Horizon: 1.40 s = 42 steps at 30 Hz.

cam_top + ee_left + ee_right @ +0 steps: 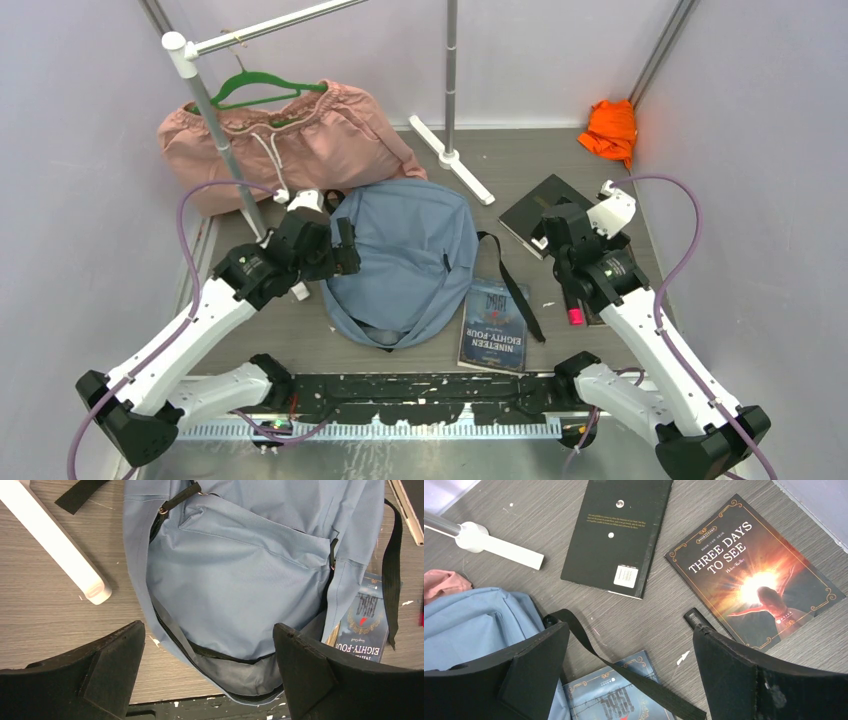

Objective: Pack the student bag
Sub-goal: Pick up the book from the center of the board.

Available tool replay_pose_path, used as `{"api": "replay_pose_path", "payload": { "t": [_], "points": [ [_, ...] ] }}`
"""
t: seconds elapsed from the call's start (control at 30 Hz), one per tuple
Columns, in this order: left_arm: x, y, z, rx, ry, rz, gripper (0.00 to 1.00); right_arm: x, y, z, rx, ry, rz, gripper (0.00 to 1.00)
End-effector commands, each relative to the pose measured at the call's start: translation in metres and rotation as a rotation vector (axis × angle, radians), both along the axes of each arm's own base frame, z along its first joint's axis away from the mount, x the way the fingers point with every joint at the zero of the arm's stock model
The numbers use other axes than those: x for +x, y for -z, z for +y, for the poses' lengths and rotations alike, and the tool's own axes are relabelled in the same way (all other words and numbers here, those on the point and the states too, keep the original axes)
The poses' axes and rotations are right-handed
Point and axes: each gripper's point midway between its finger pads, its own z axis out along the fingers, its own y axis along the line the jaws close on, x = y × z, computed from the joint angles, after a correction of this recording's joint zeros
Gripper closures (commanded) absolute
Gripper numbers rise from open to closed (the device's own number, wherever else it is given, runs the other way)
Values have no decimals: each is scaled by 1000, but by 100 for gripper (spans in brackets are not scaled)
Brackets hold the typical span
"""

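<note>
Grey wood-grain table [520, 165], pale walls on three sides. I see the student bag [410, 255] lying flat at the table's centre, its main zip gaping at the near end, where grey lining shows in the left wrist view. My left gripper [207, 627] hovers at the bag's 9 o'clock edge, fingers spread wide, nothing between them. My right gripper [630, 630] hangs at the bag's 3 o'clock, likewise parted and empty, above a black book [619, 535] and Three Days to See [754, 575]. Nineteen Eighty-Four [493, 325] lies at the bag's 4 o'clock, just beside it, with a black strap [515, 290] lying across it.
</note>
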Motion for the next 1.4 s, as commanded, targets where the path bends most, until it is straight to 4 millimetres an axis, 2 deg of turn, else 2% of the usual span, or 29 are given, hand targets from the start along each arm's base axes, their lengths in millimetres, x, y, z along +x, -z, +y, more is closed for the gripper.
{"api": "replay_pose_path", "payload": {
  "t": [0.0,0.3,0.43,0.53,0.63,0.77,0.9,1.0,1.1,1.23,1.37],
  "points": [
    [6,-18,4,-29,-23,-88,0,4,-13,-4,11,43,-55,0],
    [5,-33,19,-58,-78,-188,0,4,-16,-2,36,48,-67,0],
    [0,-41,19,-106,-55,-240,0,5,-14,-3,28,50,-62,0],
    [0,-37,10,-142,-18,-248,0,2,-11,-5,13,50,-51,0],
    [-1,-26,-3,-126,38,-180,0,2,-5,-6,2,42,-47,0],
    [-2,-9,-15,-41,110,-99,0,4,6,-1,-11,-4,-35,0],
    [-6,-6,-32,48,199,-102,0,-1,15,0,-12,-15,0,0],
    [-8,-6,-48,118,263,-111,0,-6,26,6,-4,-57,62,0],
    [-5,-3,-55,188,297,-94,0,-18,42,16,6,-130,168,0],
    [-2,-3,-68,141,310,-108,1,-37,72,39,98,-244,282,0],
    [-3,2,-76,80,302,-114,0,-52,100,56,204,-304,320,0]
  ]
}}
